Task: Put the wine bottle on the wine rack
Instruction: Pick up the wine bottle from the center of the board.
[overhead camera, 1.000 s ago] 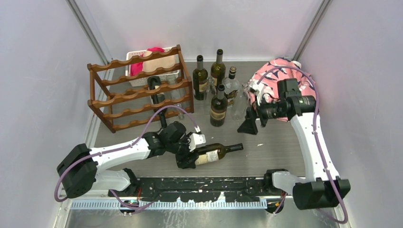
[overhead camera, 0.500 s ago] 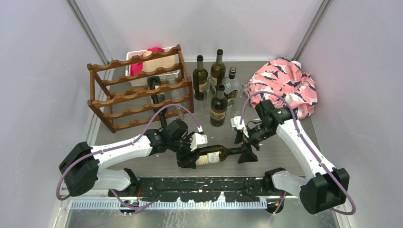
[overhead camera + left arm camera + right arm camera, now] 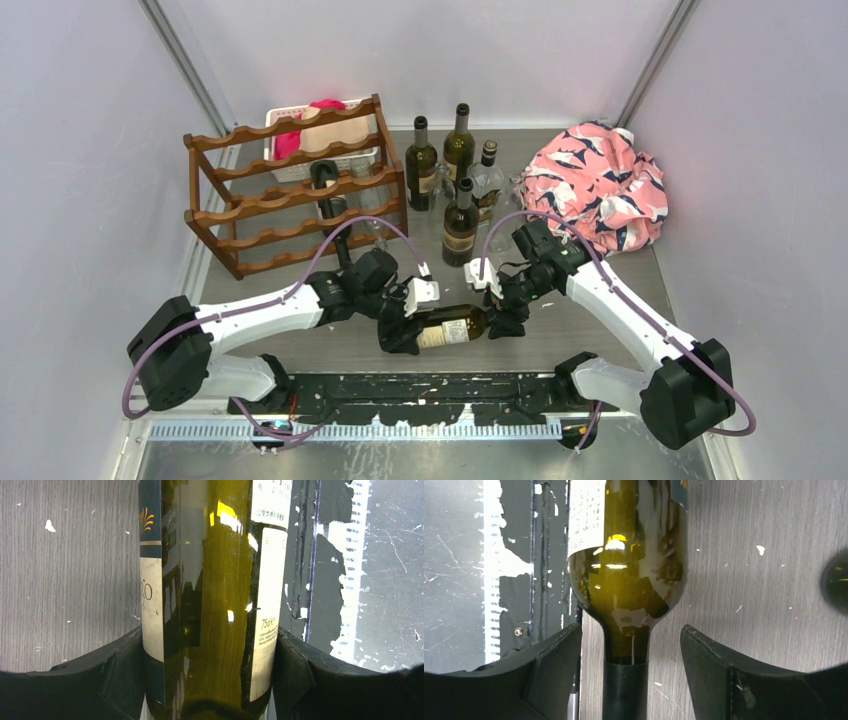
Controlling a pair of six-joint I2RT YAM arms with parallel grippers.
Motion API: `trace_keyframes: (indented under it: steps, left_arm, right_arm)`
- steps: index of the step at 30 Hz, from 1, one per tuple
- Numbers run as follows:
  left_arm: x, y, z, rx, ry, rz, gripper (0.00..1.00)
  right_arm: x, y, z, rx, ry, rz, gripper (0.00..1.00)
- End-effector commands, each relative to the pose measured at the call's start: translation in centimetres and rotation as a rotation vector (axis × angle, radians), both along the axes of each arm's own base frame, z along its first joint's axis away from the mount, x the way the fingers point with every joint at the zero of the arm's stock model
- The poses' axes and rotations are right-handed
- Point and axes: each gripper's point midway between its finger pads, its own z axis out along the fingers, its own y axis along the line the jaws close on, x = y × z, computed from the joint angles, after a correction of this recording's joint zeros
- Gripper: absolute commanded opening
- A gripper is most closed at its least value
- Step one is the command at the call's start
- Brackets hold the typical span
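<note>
Wine bottle (image 3: 450,327): lying on its side near the front of the table (image 3: 520,350), between the two arms, well apart from the wine rack (image 3: 290,195) at the far left. Hard to tell whether resting on the table or held just above it. Long way running left to right in the top view. Thin neck pointing right, fat bottom pointing left.

Left gripper (image 3: 405,328): squeezed tight on the fat part, over the label, fingers (image 3: 115,680) pressed on the glass on both sides. Right gripper (image 3: 505,310): set around the neck, jaws apart, a gap on each side, not touching yet.

Step in hand, most likely: getting a second hold before the lift. Next, probably: pinch the neck gently, lift with both arms together, carry back and left, turn to lie across the wavy rails, then set down softly in a free dip.
</note>
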Motion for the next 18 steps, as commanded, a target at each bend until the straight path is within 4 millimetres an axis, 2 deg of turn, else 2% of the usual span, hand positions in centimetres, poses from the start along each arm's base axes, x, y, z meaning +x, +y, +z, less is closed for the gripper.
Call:
trace_keyframes:
  steps: [1, 7, 12, 18]
  left_arm:
    - [1.1, -3.6, 5.3, -0.201, -0.086, -0.055, 0.0]
    - [1.2, -3.6, 5.4, -0.206, -0.095, -0.051, 0.0]
    - [1.3, -3.7, 5.4, -0.209, -0.095, -0.051, 0.0]
    - [1.4, -3.8, 5.4, -0.211, -0.096, -0.048, 0.0]
  right_arm:
    - [1.4, 0.7, 0.3, 0.01, -0.066, -0.008, 0.74]
    - [1.2, 0.8, -0.2, 0.004, -0.071, 0.003, 0.7]
    - [0.6, 1.4, 0.1, 0.037, -0.046, 0.016, 0.77]
    - [0.3, 1.4, -0.2, 0.037, -0.039, 0.026, 0.77]
